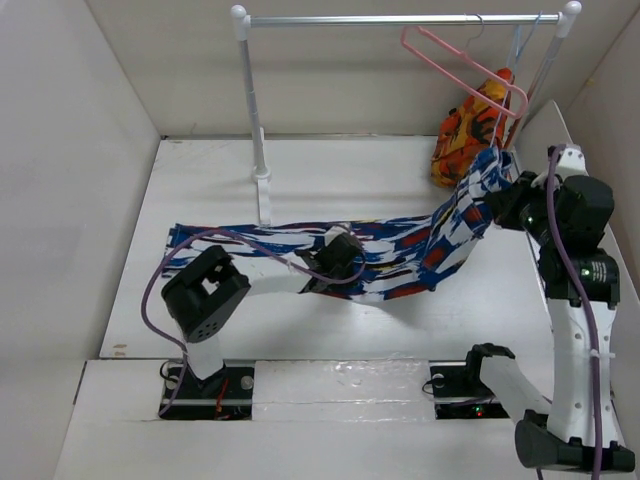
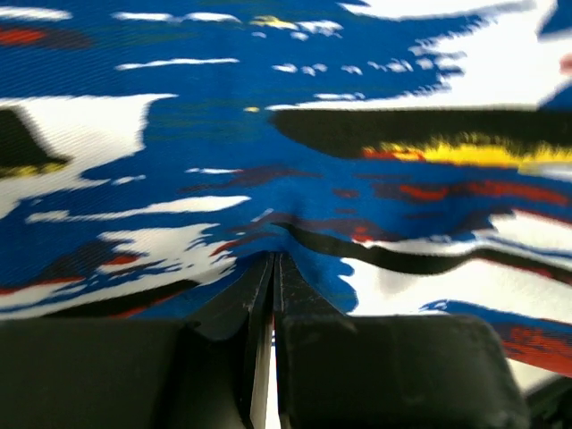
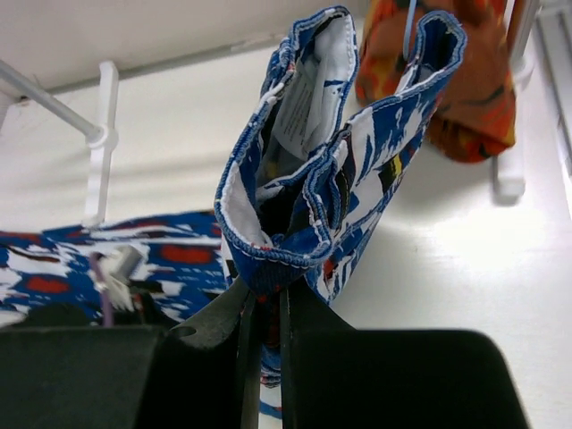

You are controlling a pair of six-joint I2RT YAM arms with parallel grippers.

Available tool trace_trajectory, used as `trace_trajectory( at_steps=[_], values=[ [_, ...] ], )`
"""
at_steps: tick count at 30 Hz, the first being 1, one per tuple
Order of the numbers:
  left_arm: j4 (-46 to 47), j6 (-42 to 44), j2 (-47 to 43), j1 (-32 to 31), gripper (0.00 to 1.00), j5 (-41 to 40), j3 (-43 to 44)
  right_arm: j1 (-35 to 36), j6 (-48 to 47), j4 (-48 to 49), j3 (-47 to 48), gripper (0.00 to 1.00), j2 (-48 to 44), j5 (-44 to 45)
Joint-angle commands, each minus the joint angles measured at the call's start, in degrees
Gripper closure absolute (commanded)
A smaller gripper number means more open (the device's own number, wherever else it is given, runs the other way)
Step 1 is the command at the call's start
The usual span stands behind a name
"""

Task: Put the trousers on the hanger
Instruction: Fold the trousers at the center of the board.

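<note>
The blue trousers (image 1: 400, 245) with white, red and yellow splotches stretch across the table from the left to the right rear. My right gripper (image 1: 500, 200) is shut on their hemmed end (image 3: 304, 206) and holds it raised near the rack. My left gripper (image 1: 318, 268) is shut on the cloth at mid-length (image 2: 268, 223), low on the table. The pink hanger (image 1: 470, 70) hangs tilted from the rail, just above and behind the raised end.
A white clothes rack (image 1: 400, 18) spans the back, its left post (image 1: 255, 120) standing just behind the trousers. An orange-red patterned garment (image 1: 470, 130) on a pale hanger (image 1: 520, 40) hangs at the right rear, also in the right wrist view (image 3: 465, 80). White walls enclose the table.
</note>
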Motion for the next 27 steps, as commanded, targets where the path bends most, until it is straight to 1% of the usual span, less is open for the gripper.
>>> trace_trajectory(
  at_steps=[1,3,4,5,6,7,8,10,11,12,14,15,16,17,18,19,20,21,22,23,24,25,26,27],
  values=[
    [-0.77,0.11,5.64,-6.10,1.00,2.90,6.44,1.06,-1.67,1.74,8.09,1.00,1.56,1.35],
    [-3.40,0.64,8.37,-9.52,1.00,3.60,9.88,1.06,-2.11,1.83,12.30,1.00,3.84,-0.58],
    [-4.20,0.90,11.34,-10.33,1.00,4.30,13.21,2.62,-2.29,2.01,13.63,1.00,4.63,-0.94],
    [-4.99,1.08,12.76,-11.03,1.00,7.35,14.89,3.68,-2.38,2.09,14.69,1.00,5.86,-0.68],
    [-5.52,1.08,14.34,-12.43,1.00,8.34,16.47,4.91,-2.55,2.18,16.70,1.00,6.57,0.45],
    [-5.96,0.99,16.80,-13.14,1.00,8.96,19.19,6.32,-2.64,2.44,17.59,1.00,7.10,1.25],
    [-7.18,1.34,17.86,-13.84,1.00,9.32,20.26,9.46,-2.64,2.80,18.21,1.00,7.54,1.86],
    [-8.59,1.26,18.75,-15.07,1.00,8.36,22.20,12.99,-2.38,4.02,19.35,1.00,8.77,3.53],
    [-9.73,0.99,18.23,-15.08,1.00,6.79,21.94,16.58,-2.38,4.38,19.62,1.00,9.38,3.89],
    [-9.83,0.56,17.01,-15.08,1.00,6.34,21.24,18.53,-2.03,4.64,19.88,1.00,10.78,4.76],
    [-9.22,-0.84,10.69,-13.07,1.00,0.91,16.77,22.66,-1.94,6.22,20.06,1.00,12.28,6.26],
    [-9.21,-1.46,7.80,-12.02,1.00,-0.08,14.93,26.94,-1.68,6.92,19.88,1.00,13.16,8.27],
    [-9.39,-2.17,1.15,-9.39,1.00,-1.48,10.82,29.16,-1.50,8.23,20.06,1.00,14.73,9.42],
    [-9.74,-3.56,-2.48,-7.98,1.00,-4.71,8.60,31.44,-1.59,8.51,20.41,1.00,15.62,10.47],
    [-10.18,-4.19,-6.69,-6.31,1.00,-6.40,6.32,35.29,-1.59,8.95,20.85,1.00,16.67,12.57],
    [-11.83,-4.98,-15.09,-4.55,1.00,-8.33,2.38,36.99,-1.50,10.08,21.28,1.00,18.60,13.20],
    [-12.63,-5.51,-19.26,-0.79,1.00,-11.83,0.77,38.57,-1.67,10.62,22.07,1.00,19.92,13.56],
    [-13.34,-5.69,-23.65,1.51,1.00,-13.17,-1.16,39.89,-1.59,11.23,22.52,1.00,20.98,13.65],
    [-14.13,-5.51,-31.61,3.97,1.00,-14.22,-3.79,42.17,-1.67,12.19,23.13,1.00,22.12,13.65],
    [-15.87,-5.25,-35.26,6.60,0.97,-15.71,-4.68,43.41,-1.59,12.73,24.53,1.00,24.83,13.65],
    [-16.68,-4.99,-38.69,12.89,0.96,-15.82,-5.30,44.55,-1.67,13.43,25.15,1.00,26.25,13.65],
    [-18.25,-4.20,-44.30,16.44,0.95,-15.64,-6.09,46.74,-1.68,14.56,26.03,1.00,27.74,13.65],
    [-18.87,-3.67,-46.44,20.13,0.94,-14.08,-6.18,47.89,-1.68,14.92,26.91,1.00,30.98,13.65],
    [-19.14,-2.62,-48.29,27.99,0.94,-12.49,-6.01,49.21,-1.68,15.45,29.09,1.00,32.66,13.65]
  ],
)
